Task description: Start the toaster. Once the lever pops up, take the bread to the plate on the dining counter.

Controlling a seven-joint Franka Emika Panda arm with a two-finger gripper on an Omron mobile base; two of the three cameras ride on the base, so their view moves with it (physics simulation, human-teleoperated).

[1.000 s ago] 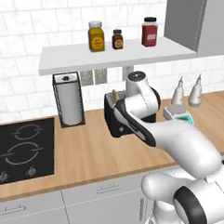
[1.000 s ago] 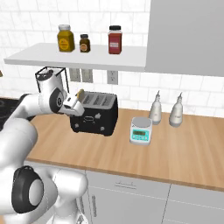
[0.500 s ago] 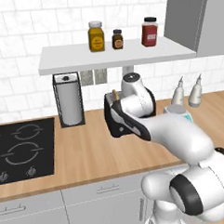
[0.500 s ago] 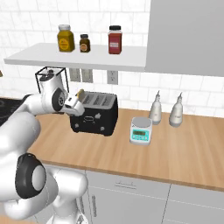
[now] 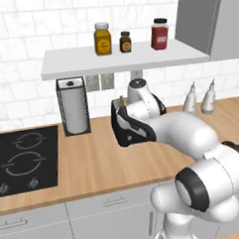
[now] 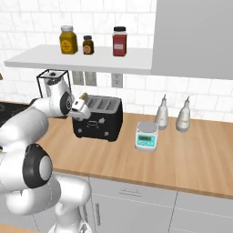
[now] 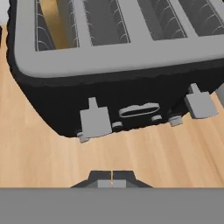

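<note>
Your left-to-right sweep, right base view: wire-framed paper towel holder (image 6: 51, 79) at 9 o'clock of the black boxy toaster with grey slotted top (image 6: 99, 118), partly behind the arm. Your two-finger gripper (image 6: 83, 104) sits at the toaster's left end, just above its front corner. Small white-and-teal kitchen scale (image 6: 146, 135) lies at 3 o'clock of the toaster, then 2 pale dispenser bottles (image 6: 172, 113) near the wall.

Hand view: your gripper (image 7: 111, 174) is clenched, fingertips pressed together, holding nothing. The toaster (image 7: 131, 92) front is at 12 o'clock, with 2 grey levers (image 7: 94, 120) on its face. The thin tan bread slice (image 7: 59, 26) stands in the leftmost slot, at 11 o'clock.

Shelf above carries 3 jars (image 6: 88, 43). All rest on the light-wood wall counter (image 6: 182, 159).
</note>
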